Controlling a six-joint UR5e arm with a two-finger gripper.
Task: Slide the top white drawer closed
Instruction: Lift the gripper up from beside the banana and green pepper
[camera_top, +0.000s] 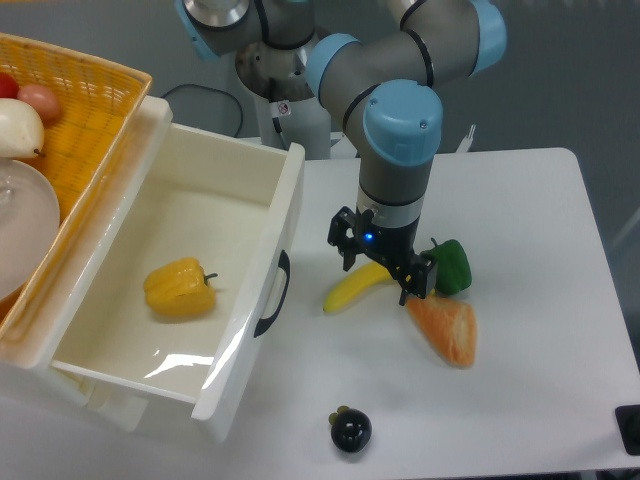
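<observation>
Fingers (345, 262) of the gripper (380, 272) look spread apart, one at the left near the banana and one at the right near the green pepper, and they pinch nothing; they hang well above the table (520, 200), over the yellow banana (352, 287). At the left side of the picture the top white drawer (180, 290) is pulled far out of its cabinet, so that its whole inside is visible. One yellow bell pepper (181, 289) lies on its floor. I think the drawer is a stiff box of glossy plastic, light for its size, and its smooth walls would be slippery for a pinch. So I would not try to grasp a wall. A better place is the front panel, at or beside the curved black handle (273, 294), where a flat push with the fingers can work. This front panel faces to the right and a little toward the camera, toward the arm. The long axis of the drawer seems to run from lower left to upper right, along the panel, and the push must go across it, toward the left, where the yellow wicker basket (85, 110) sits above the cabinet. The pepper inside may roll a little when the drawer moves.
</observation>
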